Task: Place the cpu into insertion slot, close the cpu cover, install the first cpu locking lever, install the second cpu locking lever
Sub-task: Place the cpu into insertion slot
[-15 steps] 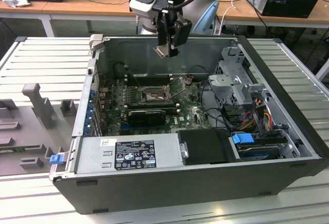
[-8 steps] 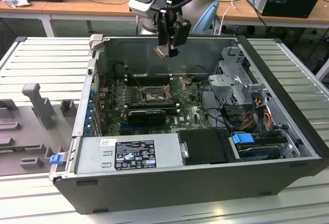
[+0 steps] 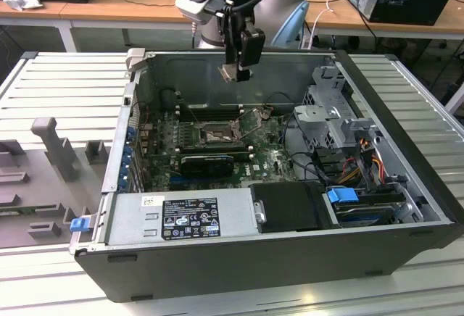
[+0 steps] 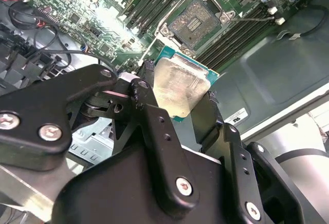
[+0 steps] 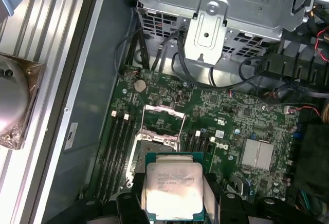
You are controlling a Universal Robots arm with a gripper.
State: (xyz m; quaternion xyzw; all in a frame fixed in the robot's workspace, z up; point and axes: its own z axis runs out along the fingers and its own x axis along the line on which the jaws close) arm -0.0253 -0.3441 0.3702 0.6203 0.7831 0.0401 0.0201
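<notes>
Your black two-finger gripper (image 3: 235, 75) is clamped on the small square silvery-topped cpu (image 4: 180, 88), held flat, high over the open grey computer case (image 3: 290, 265). The square black metal-rimmed insertion slot (image 4: 198, 22) lies below, slightly offset, on the green motherboard (image 3: 268, 160).

Black fingers (image 4: 204, 117) grip the cpu (image 4: 180, 88) by two opposite edges, apart from the uncovered insertion slot (image 4: 198, 22).

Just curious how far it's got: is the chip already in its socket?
No, the end effector holds the cpu clear of the slot, whose dark centre lies bare.
</notes>
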